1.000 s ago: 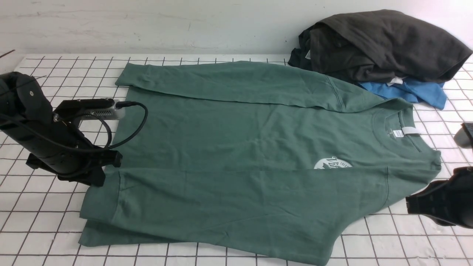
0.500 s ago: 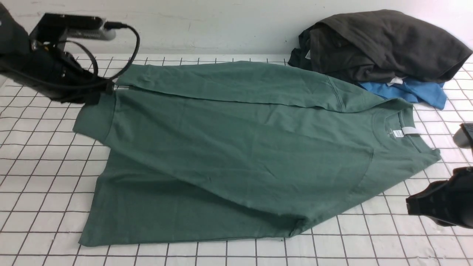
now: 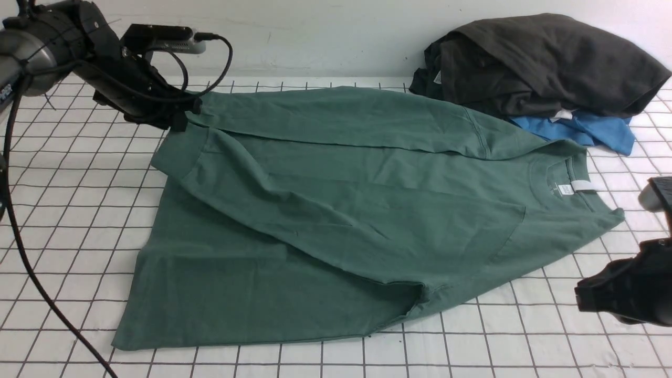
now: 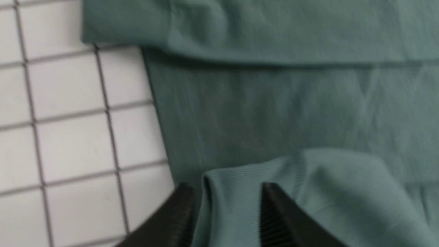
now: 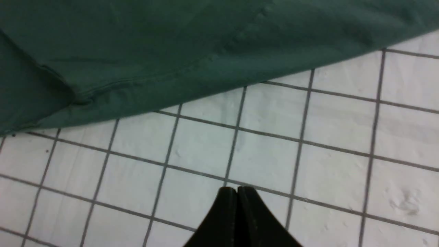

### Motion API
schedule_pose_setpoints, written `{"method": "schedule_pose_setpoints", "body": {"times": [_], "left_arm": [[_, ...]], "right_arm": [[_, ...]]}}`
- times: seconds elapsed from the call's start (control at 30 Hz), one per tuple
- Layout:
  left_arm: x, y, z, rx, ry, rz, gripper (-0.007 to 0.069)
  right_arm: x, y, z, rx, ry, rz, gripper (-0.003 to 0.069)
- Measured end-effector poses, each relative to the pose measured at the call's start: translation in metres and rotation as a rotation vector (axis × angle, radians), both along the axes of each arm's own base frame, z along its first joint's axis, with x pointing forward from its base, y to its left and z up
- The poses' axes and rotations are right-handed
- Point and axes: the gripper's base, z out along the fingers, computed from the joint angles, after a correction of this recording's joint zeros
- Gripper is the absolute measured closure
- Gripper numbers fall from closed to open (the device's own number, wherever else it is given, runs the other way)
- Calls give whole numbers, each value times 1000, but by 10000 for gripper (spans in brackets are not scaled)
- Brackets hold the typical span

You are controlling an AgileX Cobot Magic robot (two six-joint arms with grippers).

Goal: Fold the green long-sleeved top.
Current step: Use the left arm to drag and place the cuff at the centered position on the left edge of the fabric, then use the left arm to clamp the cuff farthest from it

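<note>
The large muted-green cotton long-sleeved top (image 3: pixel 336 226) lies spread on the white grid-lined surface (image 3: pixel 73 220), its neck toward the robot's right and both sleeves laid over the body. The left jaws stand apart astride the ribbed cuff (image 4: pixel 236 206) without pinching it. The right jaws are together over bare surface near the top's edge. The cloth looks light, limp and easily rumpled, so it probably wants pinching at hem corners or shoulder seams.
</note>
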Motion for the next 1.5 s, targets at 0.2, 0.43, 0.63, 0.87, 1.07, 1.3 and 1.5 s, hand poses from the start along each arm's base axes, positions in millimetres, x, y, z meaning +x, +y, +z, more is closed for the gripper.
{"method": "schedule_pose_setpoints", "body": {"times": [0.2,0.43,0.63,0.87,1.07,1.3,1.5], "left_arm": [[30,8,7,29,-92,103,135],[55,15,-42,-8,-98,218,128],[68,28,-70,-66,-160,316,139],[75,38,-87,-96,-219,360,207],[78,33,-101,-165,-229,344,291],[80,30,-103,-168,-260,277,463],[75,29,-84,-137,-221,231,616]], "right_arm": [[-5,35,1,37,-36,141,669],[3,62,-15,25,-61,211,669],[4,65,-21,20,-40,220,669],[2,65,-22,17,-17,229,669],[1,65,-22,16,-9,233,669],[-1,66,-24,14,25,246,669],[-2,65,-24,8,28,253,669]]}}
